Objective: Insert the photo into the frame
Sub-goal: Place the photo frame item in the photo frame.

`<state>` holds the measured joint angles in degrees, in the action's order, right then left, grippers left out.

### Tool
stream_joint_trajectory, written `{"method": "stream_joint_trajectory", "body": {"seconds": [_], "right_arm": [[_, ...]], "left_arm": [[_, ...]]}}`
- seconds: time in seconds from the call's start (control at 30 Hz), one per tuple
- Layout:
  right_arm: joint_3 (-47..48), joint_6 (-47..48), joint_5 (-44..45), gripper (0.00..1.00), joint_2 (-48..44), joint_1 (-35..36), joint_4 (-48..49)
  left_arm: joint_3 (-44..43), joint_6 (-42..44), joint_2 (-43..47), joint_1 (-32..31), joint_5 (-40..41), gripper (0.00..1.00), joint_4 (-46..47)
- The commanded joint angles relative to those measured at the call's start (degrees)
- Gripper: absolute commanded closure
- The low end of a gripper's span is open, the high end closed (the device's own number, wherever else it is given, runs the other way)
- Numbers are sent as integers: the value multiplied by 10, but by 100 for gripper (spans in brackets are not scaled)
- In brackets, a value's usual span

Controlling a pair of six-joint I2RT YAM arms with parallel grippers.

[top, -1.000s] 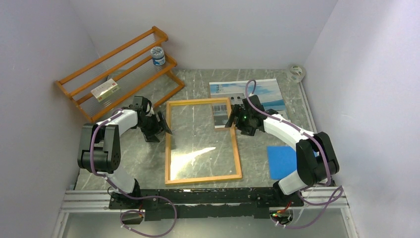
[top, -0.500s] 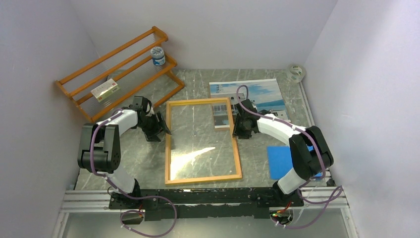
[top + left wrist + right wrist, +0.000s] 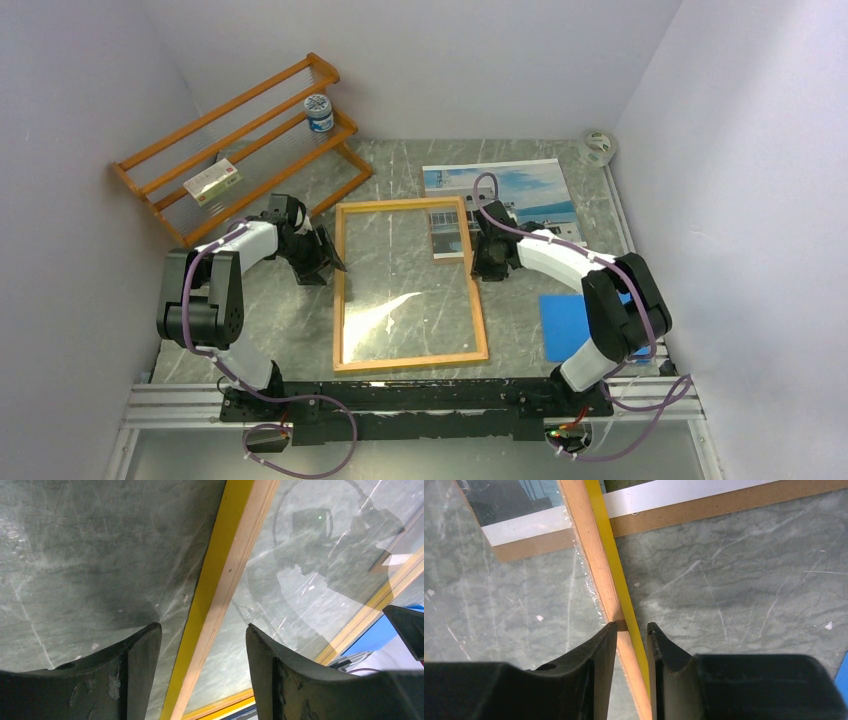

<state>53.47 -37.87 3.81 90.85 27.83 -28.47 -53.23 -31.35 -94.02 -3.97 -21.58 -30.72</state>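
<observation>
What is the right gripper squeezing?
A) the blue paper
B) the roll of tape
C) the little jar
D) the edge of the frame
D: in the right wrist view the right gripper has one finger on each side of the thin side rail of the frame, closed in tight on it.
</observation>
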Motion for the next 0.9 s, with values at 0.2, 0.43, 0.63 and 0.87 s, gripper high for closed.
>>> {"method": "stream_joint_trajectory", "body": {"seconds": [0.2,0.43,0.63,0.87], "right_arm": [[6,46,-52,56,28,20,15],[16,59,-48,48,28,24,6],[6,107,-113,36,8,29,34],[-28,88,-190,25,-40,26,87]], "left_arm": [[18,-21,-16,1,-62,33,34],[21,-21,-17,1,-68,33,37],[21,-24,-20,1,-80,33,42],[20,-22,-21,1,-79,31,42]]}}
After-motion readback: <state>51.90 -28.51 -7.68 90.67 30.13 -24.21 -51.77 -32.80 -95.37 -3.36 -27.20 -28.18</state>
